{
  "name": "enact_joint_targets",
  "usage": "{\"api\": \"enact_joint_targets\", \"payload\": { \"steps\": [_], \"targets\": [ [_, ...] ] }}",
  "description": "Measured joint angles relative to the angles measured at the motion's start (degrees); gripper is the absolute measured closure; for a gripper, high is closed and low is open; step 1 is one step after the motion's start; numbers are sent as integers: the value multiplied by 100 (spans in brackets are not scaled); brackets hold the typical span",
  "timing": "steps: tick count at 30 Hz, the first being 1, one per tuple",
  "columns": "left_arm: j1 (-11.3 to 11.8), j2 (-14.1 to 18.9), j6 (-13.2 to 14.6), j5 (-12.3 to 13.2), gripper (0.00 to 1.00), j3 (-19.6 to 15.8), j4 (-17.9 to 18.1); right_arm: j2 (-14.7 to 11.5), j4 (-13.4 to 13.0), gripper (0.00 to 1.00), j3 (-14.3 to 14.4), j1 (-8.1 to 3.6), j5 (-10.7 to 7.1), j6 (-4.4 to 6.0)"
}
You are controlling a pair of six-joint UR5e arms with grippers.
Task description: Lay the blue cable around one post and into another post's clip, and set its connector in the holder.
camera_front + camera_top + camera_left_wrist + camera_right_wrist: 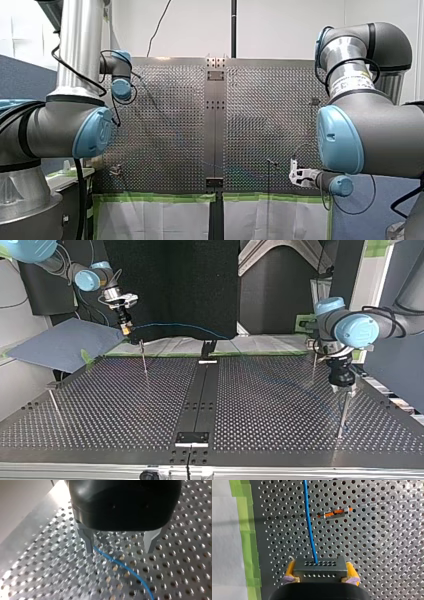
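In the right wrist view my right gripper (320,578) has its yellow pads shut on a grey perforated connector (319,567). The blue cable (309,522) leaves the connector and runs ahead past an orange-banded post clip (334,513). In the top view my right gripper (125,326) holds the connector above the table's far edge, and the cable (185,326) sags away toward the black holder (208,348). My left gripper (120,548) stands open low over the table, with the cable (120,563) lying between its metal fingers. In the top view it (344,386) hangs just above a thin post (342,415).
More thin posts stand on the perforated table, one (144,359) below my right gripper and one (314,367) beside my left arm. A black strip (200,395) runs down the table's middle. Green tape (247,540) and white sheet edge the table.
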Motion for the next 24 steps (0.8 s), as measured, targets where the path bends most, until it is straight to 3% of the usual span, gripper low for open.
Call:
{"api": "enact_joint_targets", "payload": {
  "steps": [11, 24],
  "targets": [
    [166, 506, 500, -479, 0, -457, -508, 0, 13, 100, -3, -3, -10, 8],
    [173, 1105, 1100, -537, 0, -14, -1108, 0, 14, 100, -2, -40, 3, 25]
  ]
}}
